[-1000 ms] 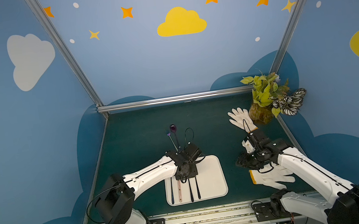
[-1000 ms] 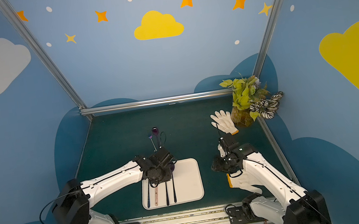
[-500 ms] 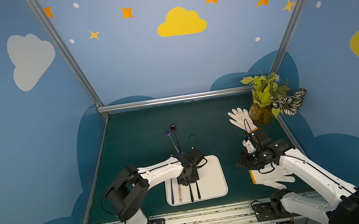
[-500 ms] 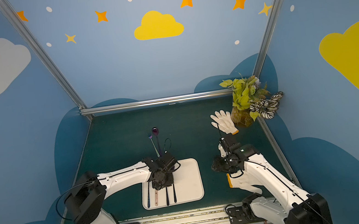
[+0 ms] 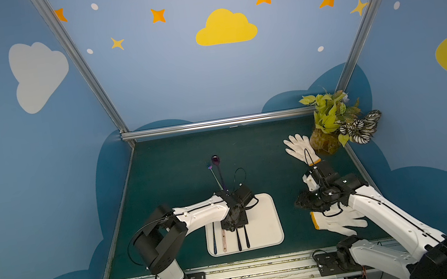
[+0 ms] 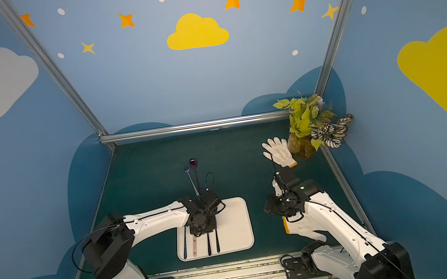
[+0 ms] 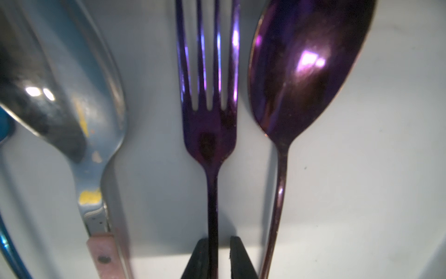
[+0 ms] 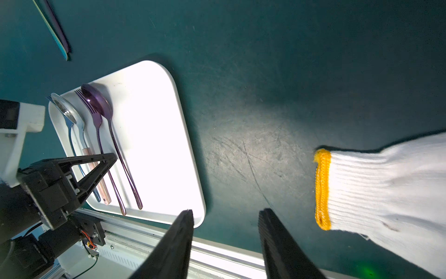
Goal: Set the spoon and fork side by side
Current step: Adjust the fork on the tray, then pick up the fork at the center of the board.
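Four pieces of cutlery lie in a row on the white tray (image 5: 270, 220). The purple fork (image 7: 208, 125) and purple spoon (image 7: 301, 72) rest side by side, handles parallel, also seen in the right wrist view as fork (image 8: 96, 120) and spoon (image 8: 96, 99). My left gripper (image 7: 218, 241) points down over the tray and straddles the fork's handle. One fingertip (image 7: 200, 251) touches the handle and a thin gap shows at the other. In a top view the left gripper (image 5: 234, 228) hides the cutlery heads. My right gripper (image 8: 225, 212) hangs open and empty over the green mat.
A silver spoon (image 7: 79, 120) with a pink handle and a blue fork (image 8: 70, 125) lie on the tray's left part. Another fork (image 5: 213, 174) and spoon (image 5: 215, 159) lie on the mat beyond the tray. White gloves (image 5: 298, 147) (image 5: 339, 220) and a potted plant (image 5: 331, 127) sit at the right.
My left arm has folded in and its gripper has come down toward the tray, its jaws narrowing around the purple fork's handle. The right arm has stayed put.
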### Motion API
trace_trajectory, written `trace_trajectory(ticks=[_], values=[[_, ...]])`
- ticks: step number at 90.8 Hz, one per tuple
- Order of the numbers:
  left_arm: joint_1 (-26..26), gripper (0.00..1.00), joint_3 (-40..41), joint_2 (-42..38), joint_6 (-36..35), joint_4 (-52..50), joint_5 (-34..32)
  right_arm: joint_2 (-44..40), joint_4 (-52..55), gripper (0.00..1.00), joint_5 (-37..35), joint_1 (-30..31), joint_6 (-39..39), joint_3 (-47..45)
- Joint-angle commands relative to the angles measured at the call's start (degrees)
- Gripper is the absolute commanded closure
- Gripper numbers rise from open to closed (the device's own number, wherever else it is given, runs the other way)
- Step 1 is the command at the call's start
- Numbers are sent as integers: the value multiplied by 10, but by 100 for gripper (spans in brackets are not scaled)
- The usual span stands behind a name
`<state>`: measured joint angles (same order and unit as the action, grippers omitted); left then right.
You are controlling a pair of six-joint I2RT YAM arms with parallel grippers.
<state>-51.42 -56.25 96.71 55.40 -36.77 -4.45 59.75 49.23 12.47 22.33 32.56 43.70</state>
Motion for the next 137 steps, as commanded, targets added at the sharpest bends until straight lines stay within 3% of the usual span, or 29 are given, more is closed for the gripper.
trace_trajectory(ticks=[1, 38, 63, 101, 119, 137], values=[[2, 80, -5, 15, -12, -12, -12, -9, 17, 51, -8, 1, 1, -5], [9, 88, -16, 27, -26, -13, -16, -15, 20, 51, -10, 0, 5, -5], [13, 87, -16, 24, -31, -16, -18, -15, 21, 51, -11, 1, 6, -5], [13, 65, -29, -19, -27, -33, -20, -8, 21, 51, -12, 1, 4, 3], [21, 47, -102, -84, -48, -81, -80, -1, 20, 50, -14, 1, 3, 12], [125, 39, -151, -56, -119, -75, -77, 7, 11, 50, -11, 0, 2, 15]])
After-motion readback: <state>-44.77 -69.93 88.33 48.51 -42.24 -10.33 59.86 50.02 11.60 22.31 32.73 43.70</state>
